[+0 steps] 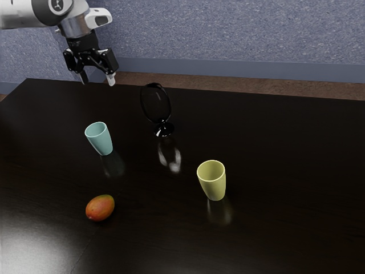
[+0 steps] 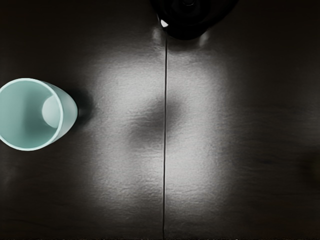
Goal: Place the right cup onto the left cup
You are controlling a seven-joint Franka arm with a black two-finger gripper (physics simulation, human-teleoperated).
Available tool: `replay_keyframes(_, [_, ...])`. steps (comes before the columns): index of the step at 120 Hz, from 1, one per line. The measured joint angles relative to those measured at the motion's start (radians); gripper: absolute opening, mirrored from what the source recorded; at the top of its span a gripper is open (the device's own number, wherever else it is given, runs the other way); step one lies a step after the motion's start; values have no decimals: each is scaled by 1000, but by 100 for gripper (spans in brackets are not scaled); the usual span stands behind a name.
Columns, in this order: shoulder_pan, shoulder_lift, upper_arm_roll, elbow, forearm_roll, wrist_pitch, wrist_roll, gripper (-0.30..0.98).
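Exterior view: see nothing held in the black two-finger gripper, fingers spread, near the glossy dark table's far edge. Find the pale yellow tapered cup, probably the right cup, upright nearer the camera than the black oval ornament. Could clip that ornament by crossing too low, or topple the teal tapered cup by releasing yellow off-centre against the rim.

Readable words, brands or numbers: 0 | marks: 1 round dark emblem with a pale figure inside, on the pale arm, at the joint near the upper edge of the exterior view's left | reading: perhaps a maker's logo, too small there to tell | lettering on it: cannot be made out
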Motion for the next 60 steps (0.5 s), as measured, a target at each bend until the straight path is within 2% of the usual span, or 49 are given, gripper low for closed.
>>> replay_keyframes(23, [7,-1,-18,0,0,-15,1,69])
replay_keyframes(40, [25,0,-103,-5,5,-19,3,69])
replay_keyframes(60, [-7,20,-214,-7,7,-12,2,69])
